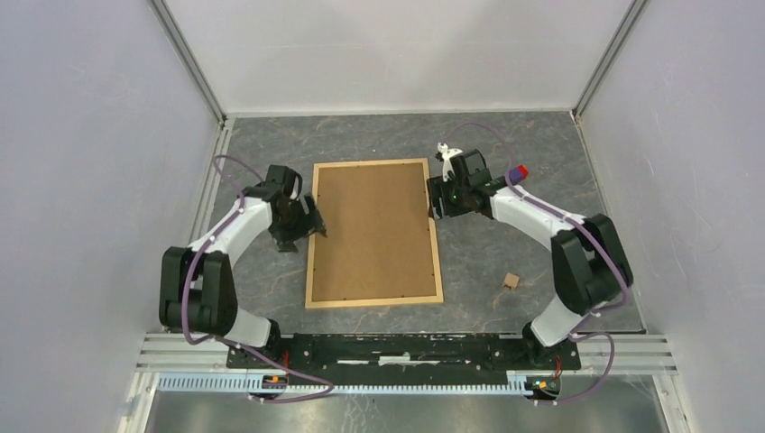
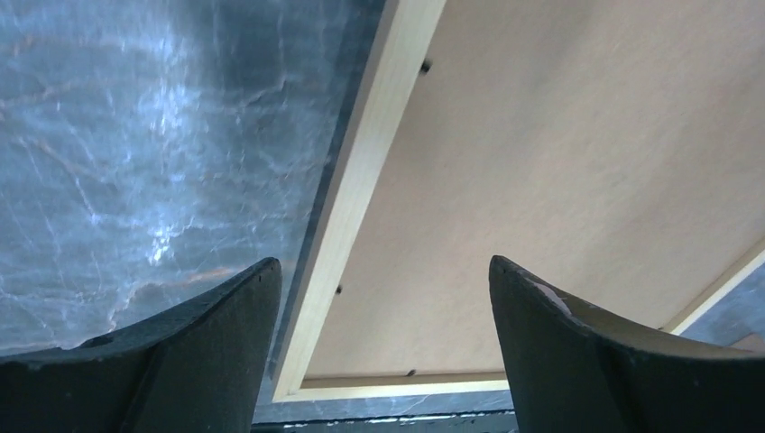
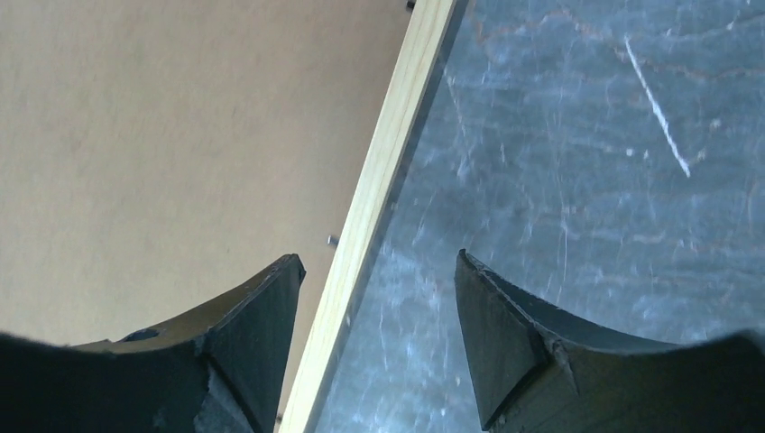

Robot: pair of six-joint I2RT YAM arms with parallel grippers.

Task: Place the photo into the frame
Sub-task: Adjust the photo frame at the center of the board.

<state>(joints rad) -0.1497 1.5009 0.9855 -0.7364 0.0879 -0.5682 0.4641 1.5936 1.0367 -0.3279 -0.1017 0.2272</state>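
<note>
The frame [image 1: 374,299] lies flat in the middle of the table with its brown back panel facing up. The photo is not in view. My left gripper [image 1: 311,225] hovers at the frame's left edge. In the left wrist view this gripper [image 2: 383,262] is open, and the light wood strip [image 2: 361,180] runs between the fingers without touching them. My right gripper [image 1: 435,200] is at the frame's right edge near the far corner. The right wrist view shows it [image 3: 377,257] open astride the wood strip [image 3: 388,153], with a gap on both sides.
A small wooden block [image 1: 511,280] lies on the grey marbled table [image 1: 505,234], right of the frame's near corner. White walls close in the table on the left, right and far sides. Both arm bases stand at the near rail [image 1: 406,347].
</note>
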